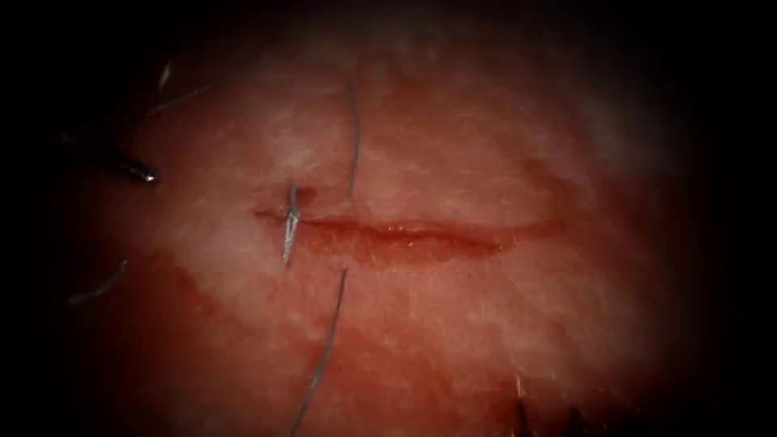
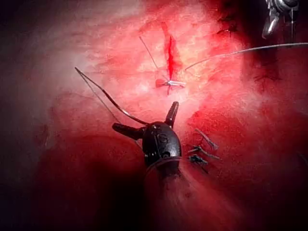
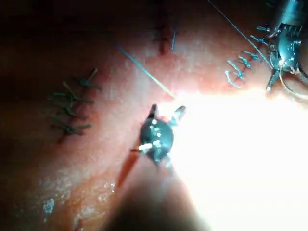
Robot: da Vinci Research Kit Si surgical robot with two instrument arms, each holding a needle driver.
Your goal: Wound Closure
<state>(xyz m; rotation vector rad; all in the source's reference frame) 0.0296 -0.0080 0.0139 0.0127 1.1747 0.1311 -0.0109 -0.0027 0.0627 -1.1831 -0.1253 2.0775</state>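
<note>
The left tool, jaws spread wide, grips nothing; the curved needle lies beside one jaw. The right tool, jaws open, is empty. Thread crosses the cut in the tissue.

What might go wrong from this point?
The needle seems to rest loose at the hinge of the open left claw, above the tissue, not in it: it may slip out. The open right claw holds nothing, so the thread crossing the cut is unheld and might snag or pull back through.
</note>
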